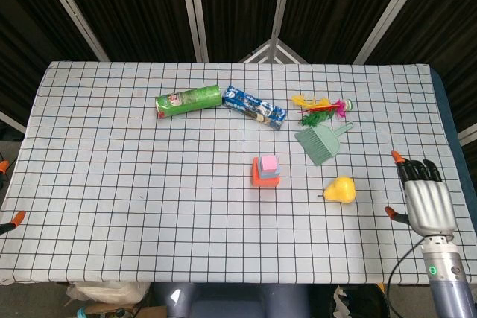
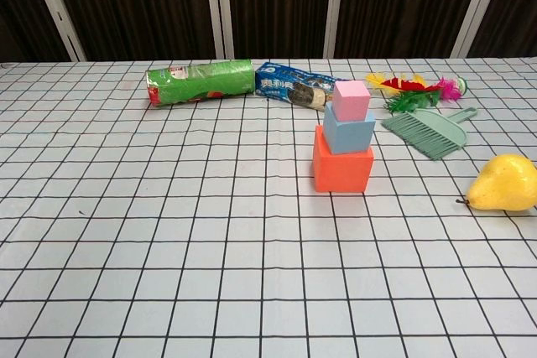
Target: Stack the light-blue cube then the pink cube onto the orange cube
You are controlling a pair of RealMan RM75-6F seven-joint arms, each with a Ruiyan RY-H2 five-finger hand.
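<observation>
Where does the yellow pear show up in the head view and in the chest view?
Head view: the yellow pear lies right of centre, to the right of the cube stack.
Chest view: the pear sits at the right edge.
Shared landmark: the green dustpan brush lies just beyond it in both.

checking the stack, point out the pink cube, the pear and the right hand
pink cube [image 2: 351, 100]: chest view, front face
pear [image 2: 505, 184]: chest view, middle of its body
right hand [image 1: 426, 197]: head view, back of the hand
</observation>
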